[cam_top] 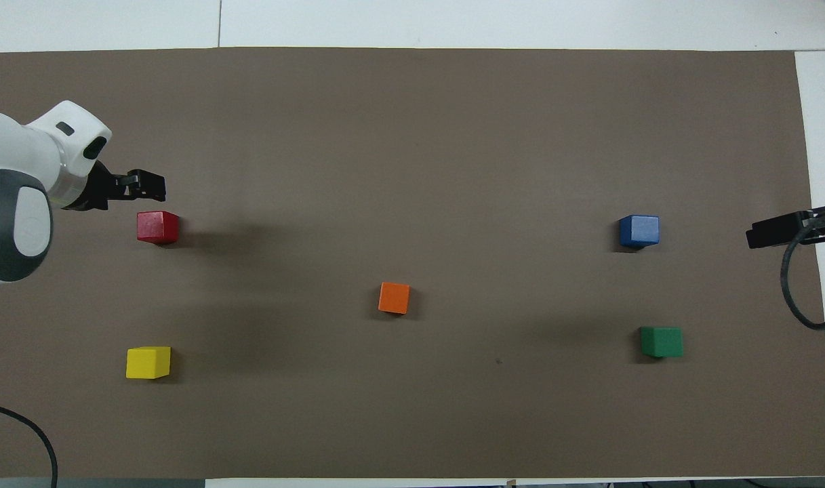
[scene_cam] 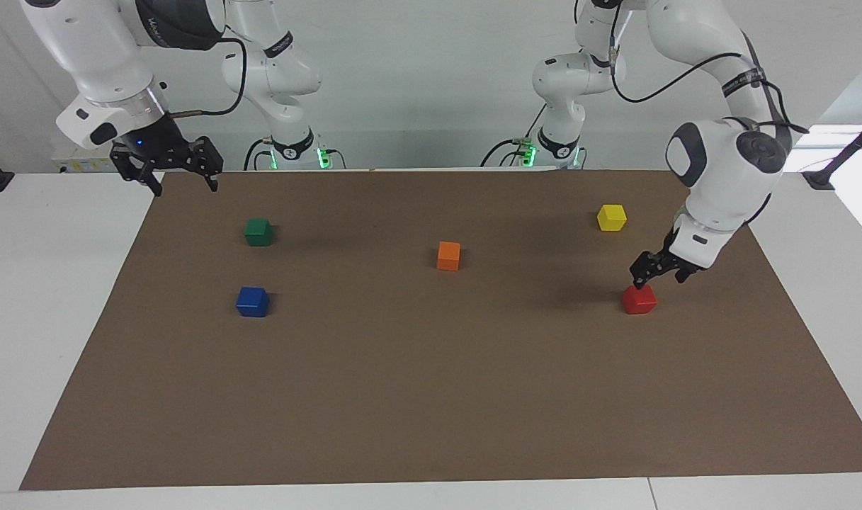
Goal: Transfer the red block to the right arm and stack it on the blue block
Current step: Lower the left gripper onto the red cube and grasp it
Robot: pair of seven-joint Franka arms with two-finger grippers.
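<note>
The red block (scene_cam: 639,300) (cam_top: 157,227) sits on the brown mat (scene_cam: 431,404) toward the left arm's end. My left gripper (scene_cam: 659,278) (cam_top: 153,188) is open and empty, low over the red block with one fingertip just above the block's top. The blue block (scene_cam: 252,302) (cam_top: 639,230) sits on the mat toward the right arm's end. My right gripper (scene_cam: 183,185) (cam_top: 758,237), with a blue light at its wrist, is open and empty, raised over the mat's edge at its own end, and waits.
A green block (scene_cam: 258,231) (cam_top: 661,341) lies nearer to the robots than the blue block. An orange block (scene_cam: 448,256) (cam_top: 394,298) sits mid-mat. A yellow block (scene_cam: 611,217) (cam_top: 148,362) lies nearer to the robots than the red block.
</note>
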